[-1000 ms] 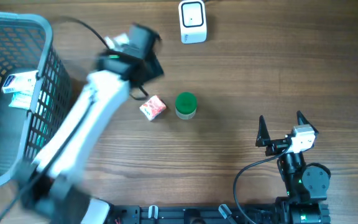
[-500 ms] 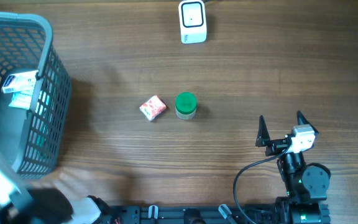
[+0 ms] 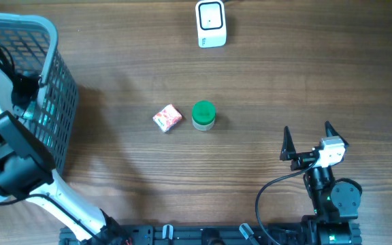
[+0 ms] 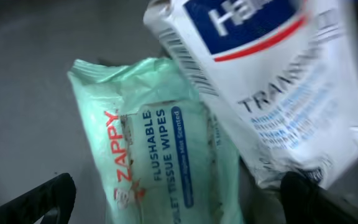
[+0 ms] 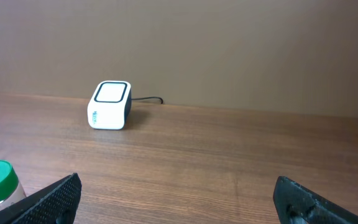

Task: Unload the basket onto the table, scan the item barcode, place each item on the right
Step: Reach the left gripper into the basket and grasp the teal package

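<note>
A mint-green soft pack of flushable wipes (image 4: 160, 162) lay on the dark floor of the grey plastic mesh basket (image 3: 54, 88), at the left edge of the brown wooden table (image 3: 284, 75). A white cardboard box with a blue and red label (image 4: 272, 81) lay beside it and covered its one corner; thin dark printed bars ran along the box's edge.

The left gripper (image 4: 178, 198) hung over the wipes pack with its fingers spread wide, holding nothing. The left arm (image 3: 12, 156) reached into the basket from the near side.

A small pink and white packet (image 3: 167, 118) and a round jar with a green lid (image 3: 203, 115) stood just beside each other at the table's middle. The white box-shaped scanner (image 3: 211, 24) sat at the far edge. The right gripper (image 3: 307, 129) rested near and right, also spread wide and empty.
</note>
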